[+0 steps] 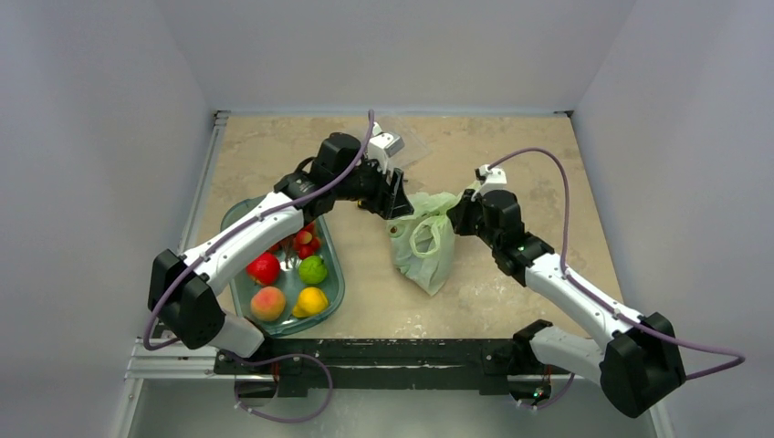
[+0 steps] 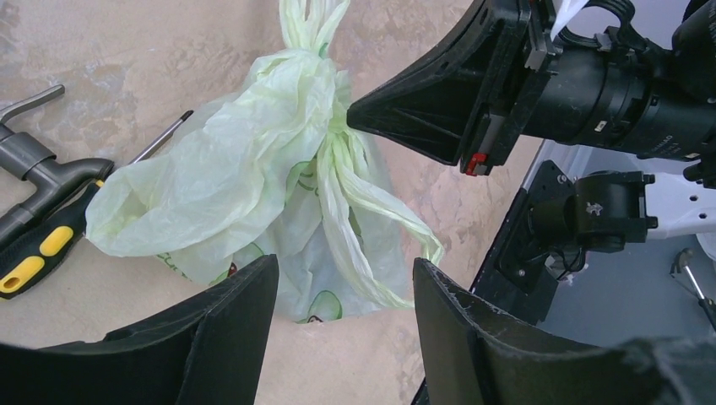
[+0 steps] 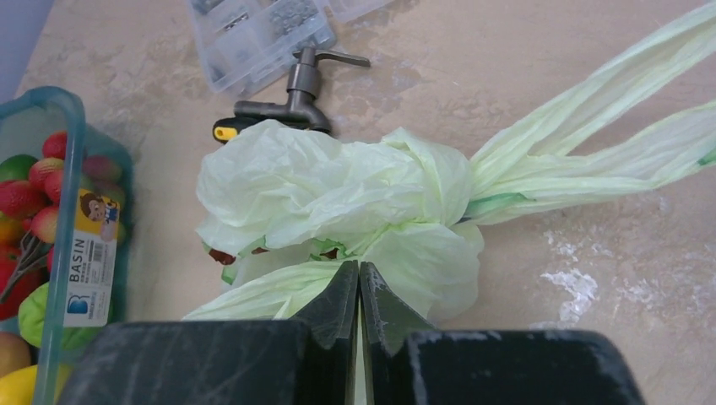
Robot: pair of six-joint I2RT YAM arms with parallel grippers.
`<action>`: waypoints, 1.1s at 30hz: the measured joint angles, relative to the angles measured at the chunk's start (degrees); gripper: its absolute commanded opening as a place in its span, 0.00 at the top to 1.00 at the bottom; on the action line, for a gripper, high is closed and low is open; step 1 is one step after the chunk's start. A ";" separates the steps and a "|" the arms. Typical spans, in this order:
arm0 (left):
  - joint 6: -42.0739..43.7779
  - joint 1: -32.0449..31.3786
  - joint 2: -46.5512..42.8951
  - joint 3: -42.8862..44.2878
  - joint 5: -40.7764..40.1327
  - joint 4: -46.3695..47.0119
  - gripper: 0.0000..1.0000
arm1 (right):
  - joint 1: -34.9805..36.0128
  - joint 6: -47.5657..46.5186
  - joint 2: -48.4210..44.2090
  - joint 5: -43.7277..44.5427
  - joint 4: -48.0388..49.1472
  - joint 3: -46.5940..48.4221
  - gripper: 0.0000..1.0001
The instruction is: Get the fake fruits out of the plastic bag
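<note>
The pale green plastic bag [image 1: 424,248] lies crumpled mid-table, its neck bunched and its two loop handles [image 3: 591,143] trailing away. My right gripper [image 3: 359,274] is shut on a fold of the bag's film; it also shows in the top view [image 1: 456,214]. My left gripper [image 2: 342,287] is open and empty, hovering just above the bag [image 2: 245,169], its fingers near the top of the bag. The fake fruits are in the tray left of the bag. Only small dark red patches [image 3: 221,256] show under its edge, and I cannot tell whether they are fruit or print.
A teal-tinted tray [image 1: 341,274] with strawberries, a peach and other fruits stands left of the bag. A metal tap [image 3: 295,97], a yellow-black screwdriver [image 2: 34,253] and a clear parts box [image 3: 253,34] lie just beyond the bag.
</note>
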 measured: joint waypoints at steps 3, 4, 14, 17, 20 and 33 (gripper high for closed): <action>0.48 0.00 0.28 0.00 -0.20 0.00 0.40 | 0.00 -2.23 0.04 -2.99 1.11 -0.02 1.00; 0.74 0.00 0.31 0.00 -0.24 0.00 0.40 | 0.02 -2.78 0.04 -4.22 1.42 -0.02 1.00; 1.18 -0.13 1.68 -0.85 -2.69 2.43 0.41 | 7.67 -9.57 -0.74 -15.39 3.32 -0.52 1.00; 0.66 -0.17 4.13 -0.83 -2.05 3.30 0.42 | 9.49 -10.08 -0.74 -16.50 3.32 -0.52 1.00; -0.37 -0.35 7.87 -0.72 -0.81 3.04 0.44 | 9.77 -9.90 -1.11 -16.79 3.72 -0.70 1.00; -2.05 -0.48 12.07 1.22 2.05 0.92 1.00 | 10.73 -7.45 -2.78 -15.39 2.75 -0.74 1.00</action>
